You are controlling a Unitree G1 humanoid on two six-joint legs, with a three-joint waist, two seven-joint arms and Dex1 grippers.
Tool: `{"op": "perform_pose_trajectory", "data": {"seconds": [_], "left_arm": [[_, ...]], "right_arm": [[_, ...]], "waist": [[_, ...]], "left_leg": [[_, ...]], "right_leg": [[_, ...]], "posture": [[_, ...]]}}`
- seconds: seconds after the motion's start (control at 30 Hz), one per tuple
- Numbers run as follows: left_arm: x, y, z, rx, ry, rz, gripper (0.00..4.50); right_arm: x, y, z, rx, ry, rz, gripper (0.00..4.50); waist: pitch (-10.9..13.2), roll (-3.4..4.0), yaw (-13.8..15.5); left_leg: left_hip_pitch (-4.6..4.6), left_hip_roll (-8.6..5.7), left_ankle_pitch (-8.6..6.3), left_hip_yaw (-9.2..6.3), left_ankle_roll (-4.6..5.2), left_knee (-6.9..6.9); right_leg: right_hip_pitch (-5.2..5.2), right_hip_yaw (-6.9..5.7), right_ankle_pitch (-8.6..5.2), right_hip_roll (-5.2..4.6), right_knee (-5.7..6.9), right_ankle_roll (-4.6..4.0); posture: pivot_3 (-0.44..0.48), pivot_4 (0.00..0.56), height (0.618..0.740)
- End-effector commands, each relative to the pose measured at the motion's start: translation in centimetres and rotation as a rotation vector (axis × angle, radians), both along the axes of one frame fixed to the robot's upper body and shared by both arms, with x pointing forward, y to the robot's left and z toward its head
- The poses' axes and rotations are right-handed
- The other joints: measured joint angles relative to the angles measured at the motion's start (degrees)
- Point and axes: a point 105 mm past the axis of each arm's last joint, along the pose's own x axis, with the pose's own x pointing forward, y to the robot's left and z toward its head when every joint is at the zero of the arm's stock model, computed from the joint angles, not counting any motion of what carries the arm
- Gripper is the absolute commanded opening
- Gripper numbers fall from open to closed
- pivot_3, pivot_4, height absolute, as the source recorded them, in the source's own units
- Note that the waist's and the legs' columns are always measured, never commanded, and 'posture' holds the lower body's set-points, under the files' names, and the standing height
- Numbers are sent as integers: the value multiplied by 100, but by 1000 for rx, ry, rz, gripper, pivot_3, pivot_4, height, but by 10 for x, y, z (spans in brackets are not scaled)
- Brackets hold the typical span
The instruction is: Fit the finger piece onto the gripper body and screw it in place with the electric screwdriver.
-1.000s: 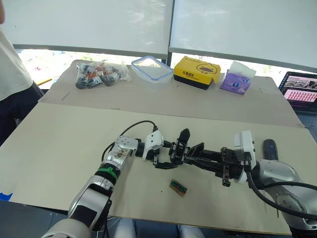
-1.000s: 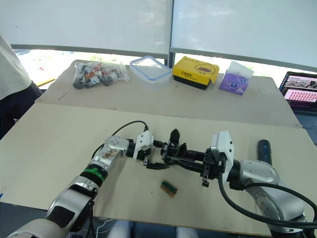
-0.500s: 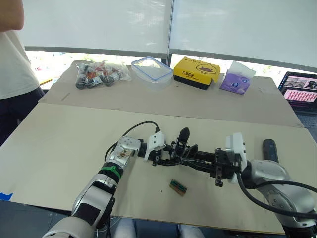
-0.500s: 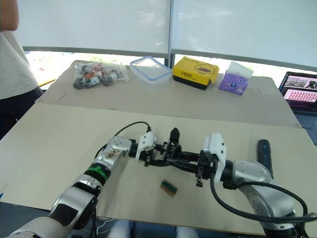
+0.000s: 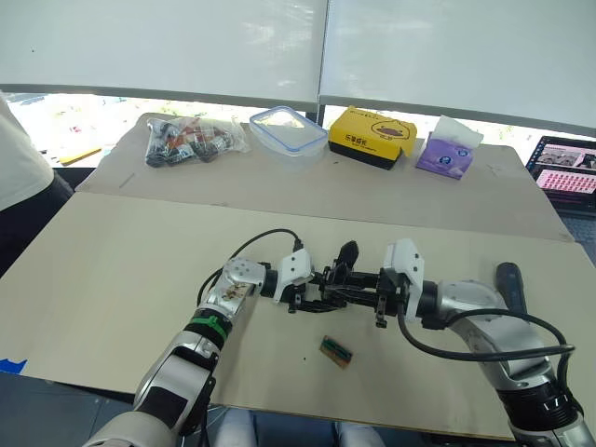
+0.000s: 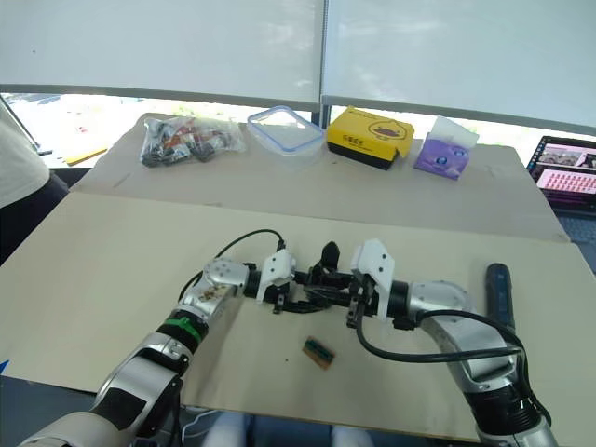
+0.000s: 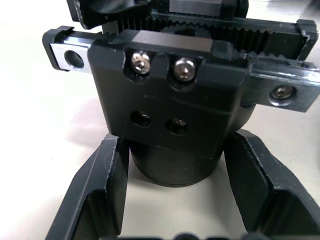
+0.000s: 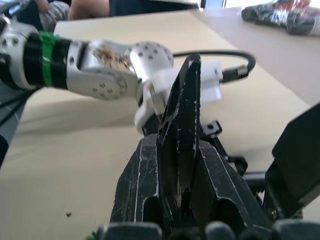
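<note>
My left gripper [image 5: 310,294] is shut on the gripper body [image 5: 336,277], its fingers [image 7: 107,180] clamped on either side of the round base. The black block [image 7: 170,95] shows two screws and two empty holes. One pointed finger of the body sticks up [image 5: 347,251]. My right gripper [image 5: 361,284] is shut on the finger piece [image 8: 180,110], a flat black blade standing between its fingers. It holds the blade right up against the gripper body from the right. The electric screwdriver [image 5: 508,279] lies on the table at the far right, apart from both grippers.
A small green-and-brown block [image 5: 335,351] lies near the table's front edge. On the rear table are a bag of parts [image 5: 191,140], a clear container [image 5: 287,130], a yellow box [image 5: 372,138] and a purple tissue pack [image 5: 447,151]. A laptop [image 5: 568,175] is at far right, a person [image 5: 19,158] at far left.
My right arm has moved left, bringing the finger piece up to the gripper body. The left gripper has closed on the body, which has stayed nearly still. The person at the left has drawn back.
</note>
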Motion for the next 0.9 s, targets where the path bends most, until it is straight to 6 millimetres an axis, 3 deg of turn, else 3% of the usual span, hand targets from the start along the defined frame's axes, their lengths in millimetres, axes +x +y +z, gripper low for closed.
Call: {"op": "perform_pose_trajectory", "data": {"seconds": [0.03, 0.27, 0.57, 0.9], "left_arm": [[-3, -2, -2, 21, -9, -14, 2269], [-4, 0, -4, 25, -5, -14, 2269], [-5, 1, -6, 32, 0, -13, 2269], [-5, 2, -6, 35, 1, -20, 2269]], "right_arm": [[-1, 1, 9, 1, -54, 13, 383], [2, -5, 3, -22, -27, -14, 383], [-10, -1, -8, -57, 51, 37, 383], [0, 2, -12, -109, 87, 4, 383]], "waist": [[0, 0, -1], [0, 0, -5], [-2, 2, -5], [-9, 9, -13]], "left_leg": [[0, 0, 0, 0, 0, 1], [2, 0, 0, -1, 0, 6], [4, 0, 0, -2, 0, 7], [9, 0, 0, -3, 0, 7]], "right_leg": [[0, 0, 0, 0, 1, 0], [2, 0, 0, 0, 6, 0], [4, 0, -1, 1, 7, 0], [7, 0, -2, 1, 8, -1]], "posture": [[0, 150, 740], [0, 150, 740], [0, 150, 740], [0, 150, 740]]}}
